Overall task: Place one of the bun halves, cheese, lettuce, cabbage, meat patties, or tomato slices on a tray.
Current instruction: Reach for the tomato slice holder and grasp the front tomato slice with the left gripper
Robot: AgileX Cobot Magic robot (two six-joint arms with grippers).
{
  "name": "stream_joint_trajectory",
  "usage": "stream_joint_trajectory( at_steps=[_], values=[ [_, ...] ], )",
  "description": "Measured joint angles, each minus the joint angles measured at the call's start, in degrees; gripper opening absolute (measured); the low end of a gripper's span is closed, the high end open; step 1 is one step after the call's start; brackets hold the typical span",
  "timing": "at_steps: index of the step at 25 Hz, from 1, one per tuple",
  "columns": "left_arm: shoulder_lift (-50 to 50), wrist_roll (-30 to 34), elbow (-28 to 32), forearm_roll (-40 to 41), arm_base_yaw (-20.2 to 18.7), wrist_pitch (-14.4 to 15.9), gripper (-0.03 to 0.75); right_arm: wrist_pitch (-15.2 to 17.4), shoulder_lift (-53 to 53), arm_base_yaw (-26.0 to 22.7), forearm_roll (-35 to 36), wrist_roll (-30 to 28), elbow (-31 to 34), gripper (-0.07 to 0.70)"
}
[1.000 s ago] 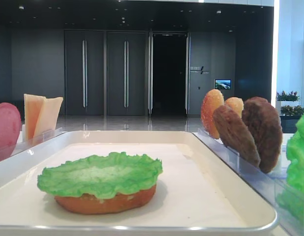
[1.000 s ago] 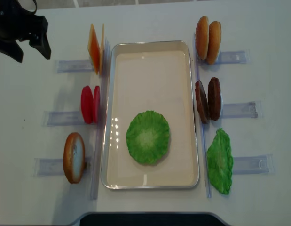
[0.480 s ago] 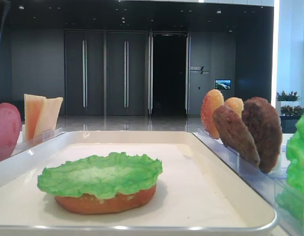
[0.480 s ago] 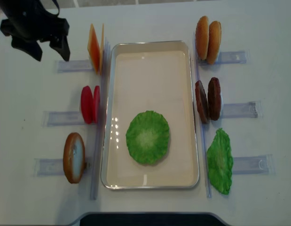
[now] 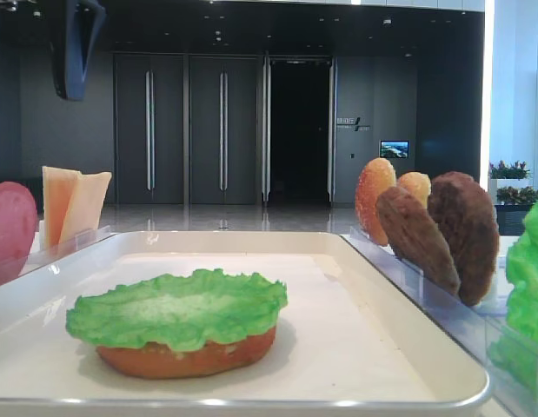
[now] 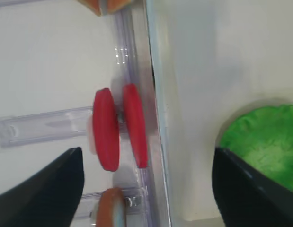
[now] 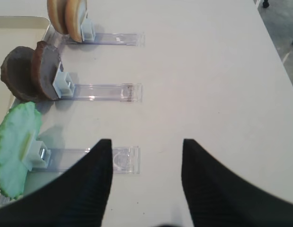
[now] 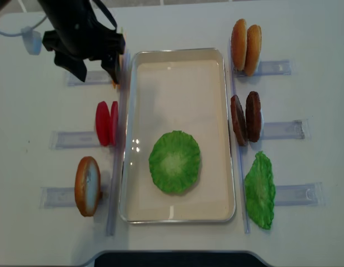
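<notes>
The cream tray (image 8: 177, 53) holds a lettuce leaf (image 8: 174, 162) lying on a flat bun half (image 5: 186, 358). My left gripper (image 8: 98, 72) hangs open over the cheese holder by the tray's far left corner and hides most of the cheese (image 5: 73, 204). In its wrist view, two red tomato slices (image 6: 107, 130) stand on edge ahead of the open left gripper (image 6: 147, 150). My right gripper (image 7: 146, 141) is open and empty. Cabbage cannot be told apart from the green leaves.
On the left a bun half (image 8: 87, 186) stands in its holder. On the right stand two bun halves (image 8: 245, 39), two meat patties (image 8: 245, 118) and a green leaf (image 8: 259, 190), all in clear holders along the tray.
My left gripper has moved right from the far left corner of the table to above the cheese holder, still open. Nothing on the tray has shifted.
</notes>
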Motion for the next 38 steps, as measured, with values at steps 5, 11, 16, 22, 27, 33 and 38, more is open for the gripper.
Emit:
stream_joint_trajectory(
  at_steps=[5, 11, 16, 22, 27, 33, 38],
  values=[
    [3.5, -1.6, 0.0, 0.0, -3.1, -0.2, 0.643, 0.0, 0.0, 0.0, 0.0, 0.0, 0.0, 0.354],
    [6.7, -1.8, 0.0, -0.3, -3.5, -0.5, 0.643, 0.0, 0.0, 0.0, 0.0, 0.0, 0.0, 0.354],
    [7.9, -1.8, 0.0, -0.5, -3.5, -0.9, 0.643, 0.0, 0.0, 0.0, -0.1, 0.0, 0.0, 0.354],
    [9.4, -1.9, -0.1, -0.7, -3.5, -0.9, 0.643, 0.0, 0.0, 0.0, -0.1, 0.0, 0.0, 0.354],
    [9.5, -1.1, 0.9, -0.8, -3.5, -1.1, 0.643, 0.0, 0.0, 0.0, -0.1, 0.0, 0.0, 0.354],
    [9.5, -0.8, 2.9, -1.0, -3.5, -1.2, 0.643, 0.0, 0.0, 0.0, -0.1, 0.0, 0.0, 0.354],
    [9.5, -0.4, 2.9, -0.2, -3.5, -1.2, 0.642, 0.0, 0.0, 0.0, -0.1, 0.0, 0.0, 0.354]
  ],
)
